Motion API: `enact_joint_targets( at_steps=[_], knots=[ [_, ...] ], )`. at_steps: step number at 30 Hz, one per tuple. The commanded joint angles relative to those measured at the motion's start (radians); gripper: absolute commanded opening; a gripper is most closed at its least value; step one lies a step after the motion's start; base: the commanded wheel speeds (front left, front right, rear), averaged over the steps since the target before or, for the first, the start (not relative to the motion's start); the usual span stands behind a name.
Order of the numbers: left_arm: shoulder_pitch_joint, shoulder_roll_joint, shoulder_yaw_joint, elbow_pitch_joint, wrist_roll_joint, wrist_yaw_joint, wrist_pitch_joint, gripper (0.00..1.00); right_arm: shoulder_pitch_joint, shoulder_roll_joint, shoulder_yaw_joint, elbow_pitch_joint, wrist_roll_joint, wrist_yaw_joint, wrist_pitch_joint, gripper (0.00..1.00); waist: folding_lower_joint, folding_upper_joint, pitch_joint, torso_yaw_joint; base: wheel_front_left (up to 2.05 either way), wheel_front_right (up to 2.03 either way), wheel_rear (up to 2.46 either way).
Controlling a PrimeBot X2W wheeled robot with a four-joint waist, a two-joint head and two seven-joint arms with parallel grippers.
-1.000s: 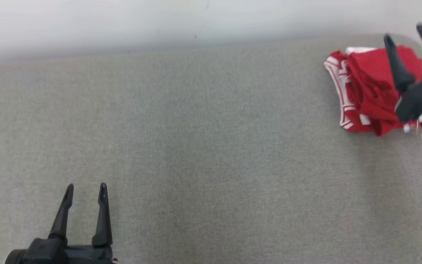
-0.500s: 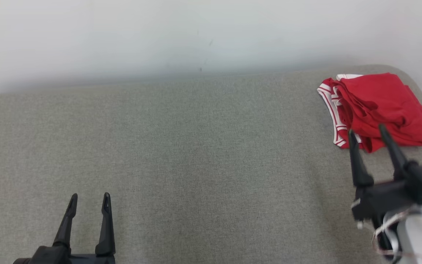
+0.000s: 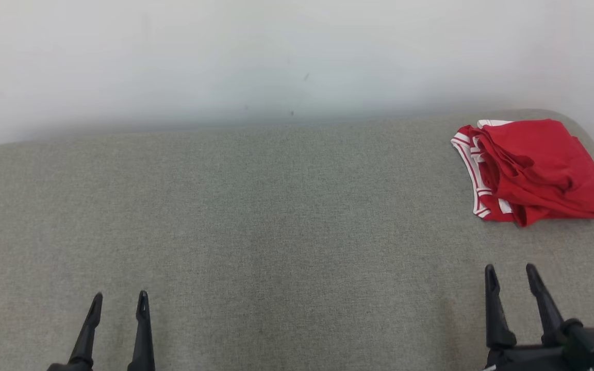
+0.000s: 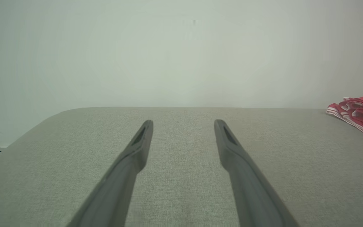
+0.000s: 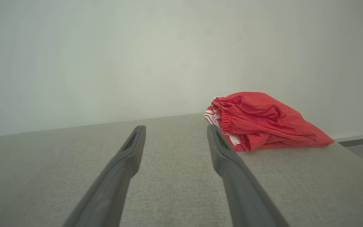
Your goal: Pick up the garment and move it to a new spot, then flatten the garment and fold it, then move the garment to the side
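A grey, cloth-covered desk with rounded far corners takes up most of the head view. Its weave is even and its top is flat. Behind the far edge of the desk stands a plain pale wall with a few small dark specks on it.

The garment lies at the far right corner of the desk. It is red with white stripes along one border and sits in a loose, folded bundle, several layers thick. The striped border faces the middle of the desk, and the plain red side reaches out to the right edge of the desk. In the right wrist view a gathered band shows along the side of the bundle, and the top layer is rumpled rather than smooth. In the left wrist view a sliver of it shows at the desk's far right.

The right fingers rise over the near right part of the desk, pointing toward the far edge. They are spread wide with nothing between them, and a stretch of bare desk lies between their tips and the garment. The left fingers rise over the near left part of the desk, well apart from the garment. They too are spread wide and empty, with grey cloth showing between them. Neither pair's tips touch the desk.
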Motion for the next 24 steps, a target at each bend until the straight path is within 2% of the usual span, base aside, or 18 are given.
enact_joint_targets(
  at_steps=[1, 10, 24],
  knots=[
    [0.023, -0.001, 0.008, 0.005, -0.001, 0.001, -0.002, 1.0, 0.026, 0.011, 0.001, -0.004, -0.008, -0.003, 0.0, 1.0, 0.0, 0.0001, -0.007, 0.005, 0.0, 0.0, 0.0],
    [0.063, -0.001, 0.024, 0.004, -0.009, 0.016, -0.002, 1.0, 0.063, 0.037, 0.018, 0.019, -0.012, -0.003, 0.0, 1.0, 0.0, 0.0001, -0.027, 0.023, 0.0, 0.0, 0.0],
    [0.072, -0.001, 0.02, 0.028, -0.013, 0.027, -0.002, 1.0, 0.067, 0.041, 0.042, 0.036, -0.009, -0.003, 0.0, 1.0, 0.0, 0.0001, -0.037, 0.041, 0.0, 0.0, 0.0]
  ],
)
